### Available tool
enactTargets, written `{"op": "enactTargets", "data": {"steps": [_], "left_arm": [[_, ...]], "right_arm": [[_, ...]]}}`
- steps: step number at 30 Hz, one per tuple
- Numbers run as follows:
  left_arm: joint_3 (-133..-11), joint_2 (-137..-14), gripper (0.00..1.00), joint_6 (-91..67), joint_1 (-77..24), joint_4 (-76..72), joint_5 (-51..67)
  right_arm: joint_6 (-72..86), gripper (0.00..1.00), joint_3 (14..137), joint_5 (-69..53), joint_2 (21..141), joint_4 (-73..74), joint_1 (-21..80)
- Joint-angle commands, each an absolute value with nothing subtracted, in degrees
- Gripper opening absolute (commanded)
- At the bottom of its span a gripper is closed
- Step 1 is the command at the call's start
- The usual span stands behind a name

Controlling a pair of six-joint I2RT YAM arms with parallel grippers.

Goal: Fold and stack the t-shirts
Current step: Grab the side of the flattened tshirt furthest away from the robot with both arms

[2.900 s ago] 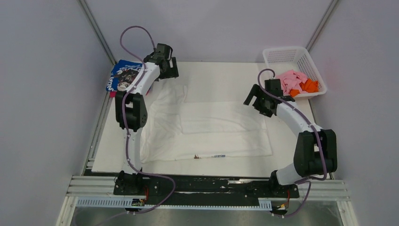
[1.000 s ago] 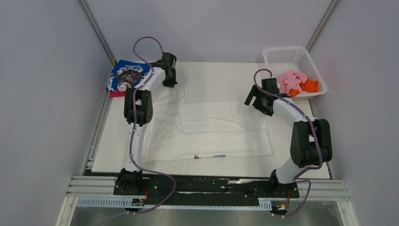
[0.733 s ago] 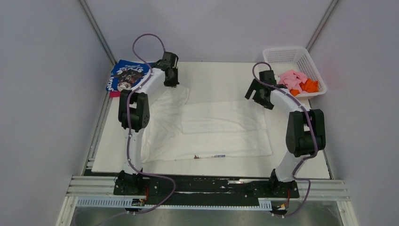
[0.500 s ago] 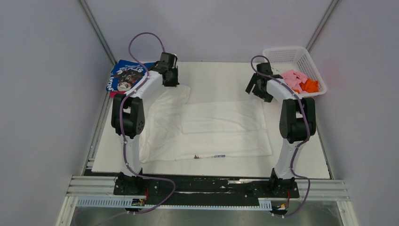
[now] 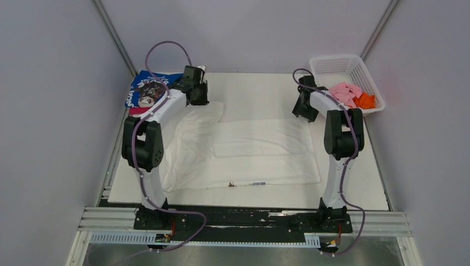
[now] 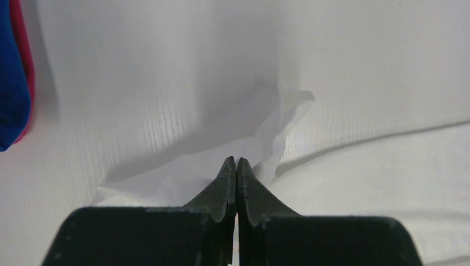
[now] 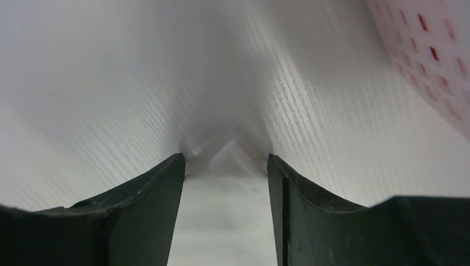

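Observation:
A large white t-shirt lies spread and partly folded on the table. My left gripper is at its far left corner. In the left wrist view that gripper is shut, with a raised corner of the white t-shirt pinched at its tips. My right gripper is down at the far right corner. The right wrist view shows it open, its fingers straddling a point of the white cloth. A folded blue t-shirt rests on a magenta one at the far left.
A white lattice basket stands at the far right corner with a pink t-shirt and an orange one inside. Its wall is close to the right gripper. The blue t-shirt lies left of the left gripper.
The right arm swung in towards the back, lowered over the shirt's far right corner, and its jaws narrowed. The left gripper moved slightly towards the front and closed on its corner.

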State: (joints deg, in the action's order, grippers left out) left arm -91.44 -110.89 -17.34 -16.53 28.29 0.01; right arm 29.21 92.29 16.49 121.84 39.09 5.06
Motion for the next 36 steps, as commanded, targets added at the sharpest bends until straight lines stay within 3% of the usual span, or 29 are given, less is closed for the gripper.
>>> {"op": "enactTargets", "data": {"steps": [1, 12, 17, 25, 36], "left_arm": [[-89.6, -105.8, 0.00, -15.9, -17.1, 25.5, 0.8], [-84.8, -101.4, 0.00, -15.2, -18.5, 25.0, 0.5], [-83.4, -99.5, 0.00, -15.9, -18.7, 25.5, 0.2], [-79.8, -96.0, 0.00, -16.0, -19.7, 26.1, -1.8], [-71.0, -87.0, 0.00, -18.5, -22.2, 28.1, -6.0]], "right_arm": [[28.3, 0.56, 92.1, 18.0, 121.6, 38.8, 4.9], [27.6, 0.54, 93.6, 17.6, 124.4, 36.5, 5.0], [27.2, 0.43, 90.5, 18.3, 122.2, 36.5, 5.7], [23.8, 0.09, 88.5, 19.8, 119.5, 34.1, 6.5], [19.4, 0.00, 78.2, 21.2, 109.1, 26.4, 9.2]]}}
